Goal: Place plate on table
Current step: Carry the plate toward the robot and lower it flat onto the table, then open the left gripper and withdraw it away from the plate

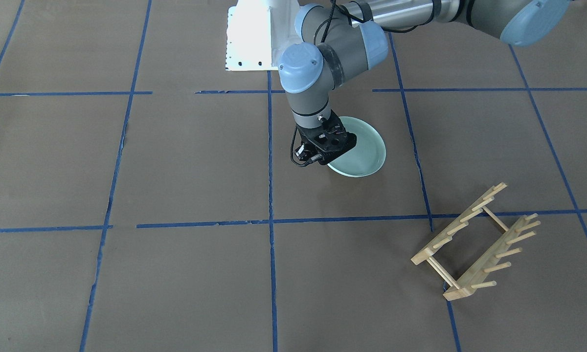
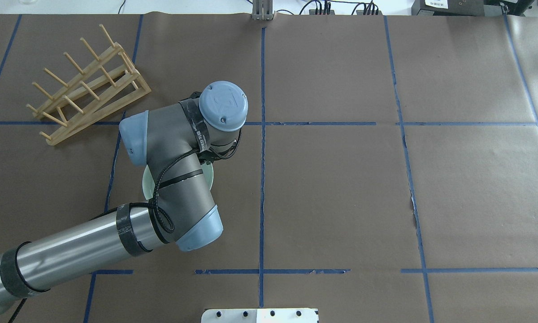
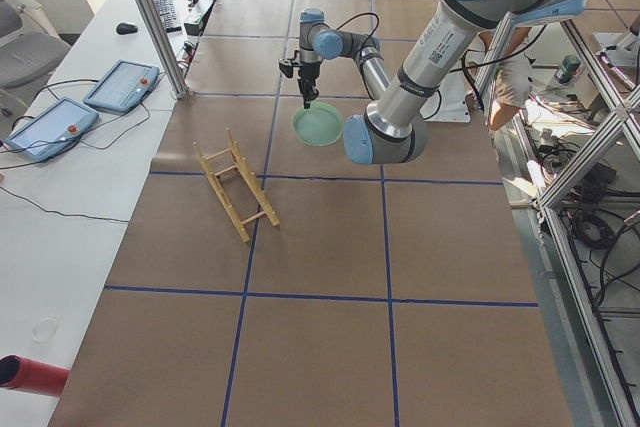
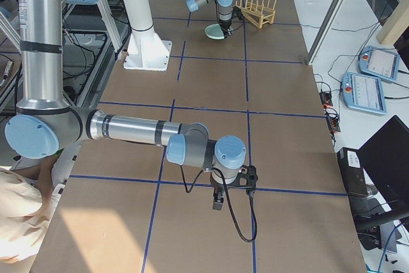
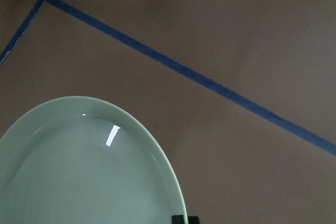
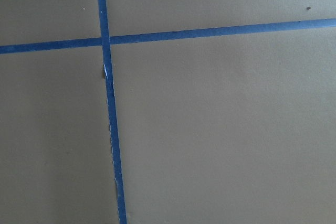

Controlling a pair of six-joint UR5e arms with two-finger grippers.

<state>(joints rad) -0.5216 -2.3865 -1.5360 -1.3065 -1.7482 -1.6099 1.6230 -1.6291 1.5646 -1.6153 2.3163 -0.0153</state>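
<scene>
My left gripper [image 1: 324, 152] is shut on the near rim of the pale mint-green plate [image 1: 364, 151] and holds it low over the brown taped table [image 1: 176, 161], slightly tilted. I cannot tell whether the plate touches the table. In the overhead view the wrist hides the gripper, and only slivers of the plate [image 2: 146, 186] show. The left wrist view shows the plate [image 5: 79, 171] at lower left. My right gripper [image 4: 230, 187] shows only in the exterior right view, open and well above the table.
The empty wooden peg rack [image 1: 474, 244] stands on the table beyond the plate, and also shows in the overhead view [image 2: 89, 85]. The white robot base [image 1: 249, 39] is at the table's robot-side edge. Two tablets [image 3: 120, 87] lie on a side bench.
</scene>
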